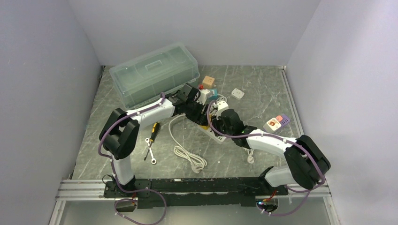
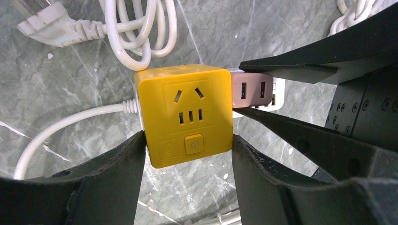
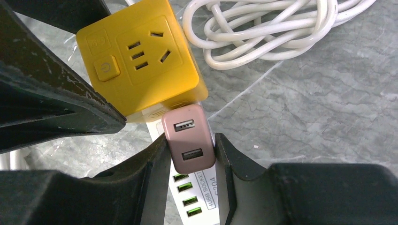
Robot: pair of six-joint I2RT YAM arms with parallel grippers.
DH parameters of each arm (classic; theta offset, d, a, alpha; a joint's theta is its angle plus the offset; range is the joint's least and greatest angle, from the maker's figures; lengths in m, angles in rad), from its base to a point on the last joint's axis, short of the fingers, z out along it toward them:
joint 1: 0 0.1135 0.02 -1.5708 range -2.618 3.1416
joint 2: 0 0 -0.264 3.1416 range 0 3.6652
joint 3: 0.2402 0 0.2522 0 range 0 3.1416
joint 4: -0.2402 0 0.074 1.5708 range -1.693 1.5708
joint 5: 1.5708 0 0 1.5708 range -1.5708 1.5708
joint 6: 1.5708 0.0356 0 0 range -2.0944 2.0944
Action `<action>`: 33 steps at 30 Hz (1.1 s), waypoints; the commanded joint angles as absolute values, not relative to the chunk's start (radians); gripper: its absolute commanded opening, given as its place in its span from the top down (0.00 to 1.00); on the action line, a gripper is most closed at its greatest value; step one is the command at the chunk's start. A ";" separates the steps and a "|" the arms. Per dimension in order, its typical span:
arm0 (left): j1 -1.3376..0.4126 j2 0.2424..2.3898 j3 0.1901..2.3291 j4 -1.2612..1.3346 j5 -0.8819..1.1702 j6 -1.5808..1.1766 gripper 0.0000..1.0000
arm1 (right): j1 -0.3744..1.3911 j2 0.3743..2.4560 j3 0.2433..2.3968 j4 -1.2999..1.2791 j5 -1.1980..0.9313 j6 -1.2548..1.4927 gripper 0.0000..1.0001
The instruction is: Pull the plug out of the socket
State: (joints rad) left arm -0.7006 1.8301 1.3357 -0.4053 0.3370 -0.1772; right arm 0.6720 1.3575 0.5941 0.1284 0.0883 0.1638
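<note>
1. Pink plug (image 3: 187, 138): two USB ports facing up, butted against the side of the yellow cube socket (image 3: 141, 61), which sits at its 11 o'clock in the right wrist view. Both lie mid-table (image 1: 263, 84). By my reading it is not yet out.
2. Right gripper (image 3: 190, 140): clamped on the plug's two flanks. Risk: the sides are smooth and narrow, so a hard tug may slide the fingers off.
3. Left gripper (image 2: 187, 140): clenched on the cube at 9 and 3 o'clock. Risk: if this brace slips, the cube travels with the plug and nothing parts.
4. White power strip (image 3: 202, 197): under the plug towards 6 o'clock. Risk: a low pull that way may catch a finger on it.
5. White cable (image 2: 70, 122): leaves the power strip's end under the cube at 9 o'clock. Risk: it draws taut and twists the cube in the grip.
6. Pins: hidden. Risk: an angled pull could jam them.
</note>
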 commanded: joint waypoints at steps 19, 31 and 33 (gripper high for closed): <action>-0.712 1.884 1.335 -0.461 0.250 -0.157 0.64 | 0.744 1.350 0.660 0.101 0.217 0.153 1.00; -0.718 1.884 1.338 -0.464 0.241 -0.156 0.65 | 0.739 1.300 0.655 0.108 0.184 0.138 1.00; -0.724 1.886 1.340 -0.471 0.231 -0.152 0.65 | 0.739 1.289 0.655 0.108 0.178 0.130 1.00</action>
State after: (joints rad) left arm -0.7086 1.8309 1.3399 -0.4091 0.3222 -0.1772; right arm 0.7418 1.3495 0.6220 0.0708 0.2024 0.1368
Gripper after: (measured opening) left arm 0.658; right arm 0.374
